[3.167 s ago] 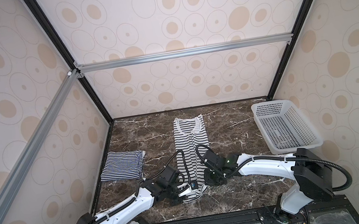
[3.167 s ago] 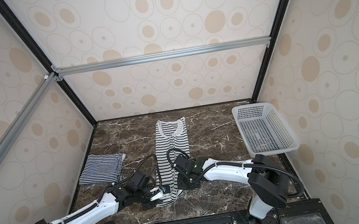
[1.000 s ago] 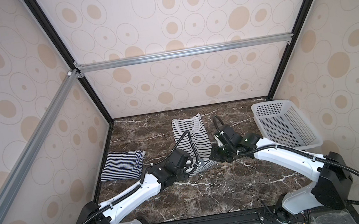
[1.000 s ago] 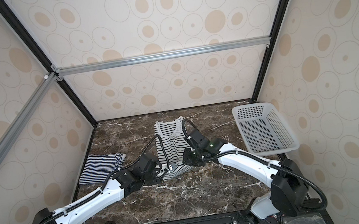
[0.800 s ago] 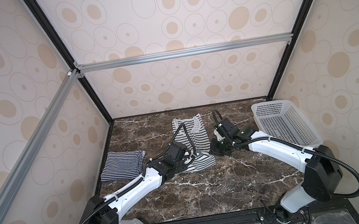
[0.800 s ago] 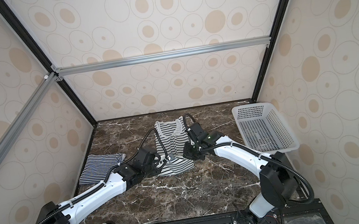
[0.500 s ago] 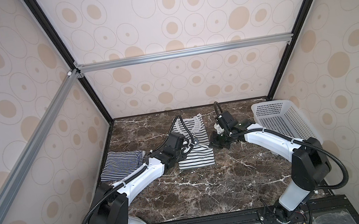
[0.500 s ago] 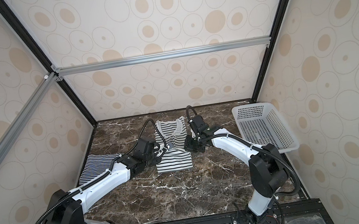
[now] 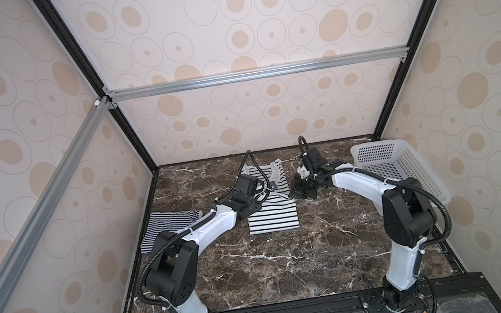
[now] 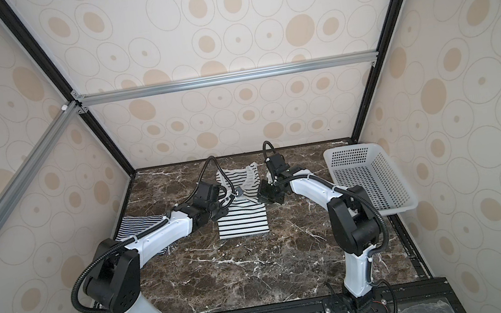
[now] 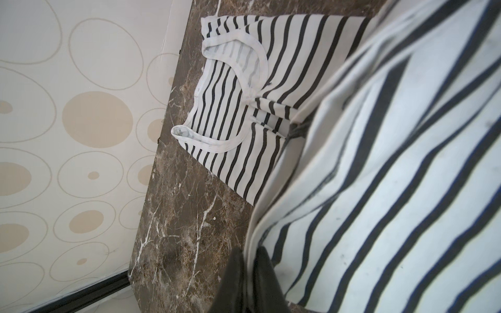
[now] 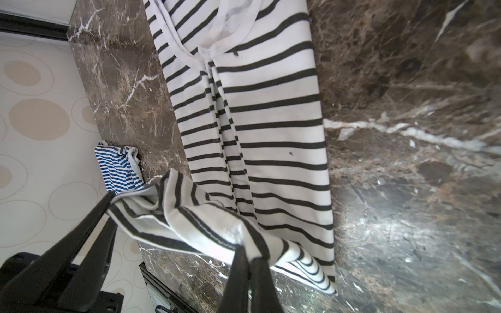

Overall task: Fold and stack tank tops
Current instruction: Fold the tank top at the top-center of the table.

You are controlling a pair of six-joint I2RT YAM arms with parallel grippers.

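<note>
Right wrist: tank top [image 12: 271, 130] inside tool [image 12: 250, 261]

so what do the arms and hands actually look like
The left arm and right arm both have glossy white links, bulky black joints and ribbed black cable hoses tied on with white zip ties. The left hand and right hand have slim, flat black fingers.

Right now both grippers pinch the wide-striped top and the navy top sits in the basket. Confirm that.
Not quite: the navy top lies on the table, left of the wide-striped top, not in the basket; both top views show it. The left gripper and right gripper do pinch that top.
</note>
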